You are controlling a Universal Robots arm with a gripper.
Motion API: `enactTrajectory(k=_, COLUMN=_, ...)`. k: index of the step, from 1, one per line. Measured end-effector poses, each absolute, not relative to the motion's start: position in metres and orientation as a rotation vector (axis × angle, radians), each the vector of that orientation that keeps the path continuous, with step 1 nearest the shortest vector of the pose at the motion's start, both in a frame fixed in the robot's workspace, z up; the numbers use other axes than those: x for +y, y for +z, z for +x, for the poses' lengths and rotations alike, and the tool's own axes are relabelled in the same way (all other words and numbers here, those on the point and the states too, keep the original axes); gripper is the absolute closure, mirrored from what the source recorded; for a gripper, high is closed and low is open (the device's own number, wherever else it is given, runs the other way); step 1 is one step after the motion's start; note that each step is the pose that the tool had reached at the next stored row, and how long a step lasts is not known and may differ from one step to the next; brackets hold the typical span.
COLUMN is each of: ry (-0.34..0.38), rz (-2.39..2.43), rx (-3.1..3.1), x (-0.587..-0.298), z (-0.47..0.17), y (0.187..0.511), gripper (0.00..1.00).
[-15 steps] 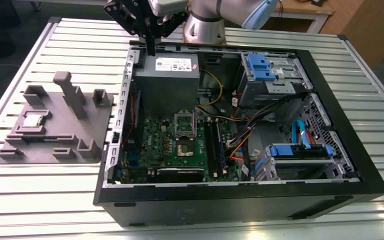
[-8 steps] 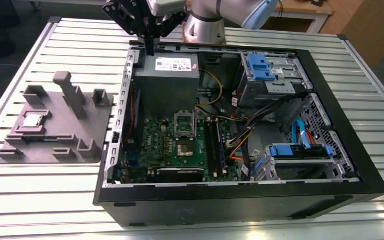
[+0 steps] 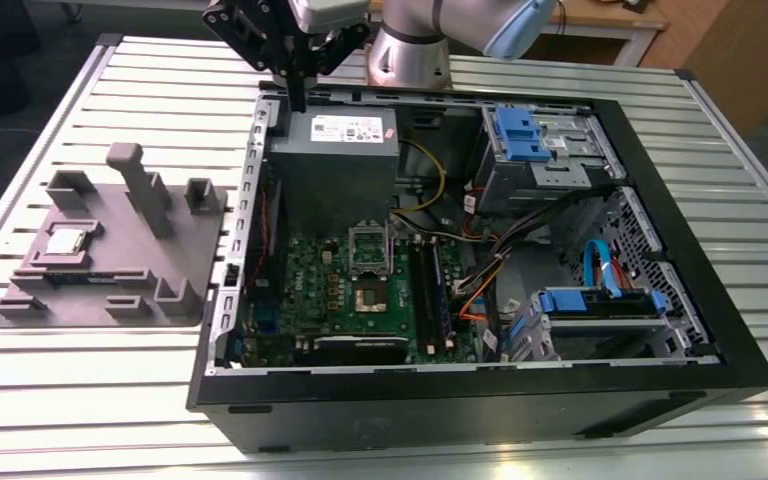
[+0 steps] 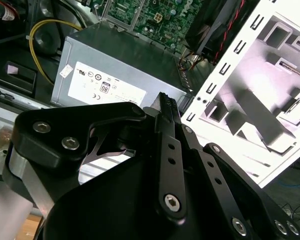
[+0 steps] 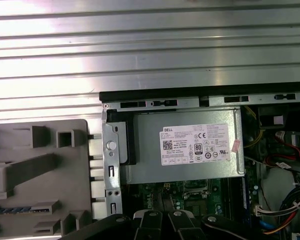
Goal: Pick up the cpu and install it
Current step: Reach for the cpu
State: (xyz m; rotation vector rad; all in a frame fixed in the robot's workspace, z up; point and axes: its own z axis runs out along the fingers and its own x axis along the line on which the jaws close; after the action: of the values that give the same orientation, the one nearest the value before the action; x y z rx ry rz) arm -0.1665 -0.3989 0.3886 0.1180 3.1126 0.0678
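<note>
Silver square cpu on gray holder

The exterior view looks down from high and well back, taking in most of the slatted table and the open computer case. Both wrist views hang close above the power supply (the first straight down, the second slanting past the gripper), which all three views share.

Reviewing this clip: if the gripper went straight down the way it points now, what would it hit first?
Probably the power supply near its edge beside the case wall; the gripper hangs over that corner, but depth is unclear.
</note>
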Motion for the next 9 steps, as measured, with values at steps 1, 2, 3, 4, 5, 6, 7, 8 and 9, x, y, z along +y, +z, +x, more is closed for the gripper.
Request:
enactTrajectory(k=1, ry=0.068, rz=0.118, rx=3.113, x=-0.3989, z=-0.1666, y=0.3886, gripper=0.9)
enactTrajectory(k=2, ry=0.068, rz=0.118, rx=3.113, x=-0.3989, z=-0.1668, y=0.3886, gripper=0.9)
enactTrajectory(k=3, ry=0.068, rz=0.118, rx=3.113, x=-0.3989, z=-0.167, y=0.3887, gripper=0.9)
enactTrajectory(k=4, ry=0.068, rz=0.118, rx=3.113, x=-0.3989, z=-0.1672, y=0.3886, gripper=0.9)
enactTrajectory(k=5, ry=0.068, rz=0.118, rx=3.113, x=-0.3989, z=-0.1675, y=0.3886, gripper=0.9)
enactTrajectory(k=6, ry=0.068, rz=0.118, rx=3.113, x=-0.3989, z=-0.1679, y=0.3887, gripper=0.9)
enactTrajectory(k=7, ry=0.068, rz=0.118, rx=3.113, x=-0.399, z=-0.1684, y=0.3887, gripper=0.9)
enactTrajectory(k=8, ry=0.068, rz=0.118, rx=3.113, x=-0.399, z=-0.1688, y=0.3887, gripper=0.9)
enactTrajectory(k=9, ry=0.068, rz=0.118, rx=3.113, x=-0.3989, z=-0.1692, y=0.3886, gripper=0.9)
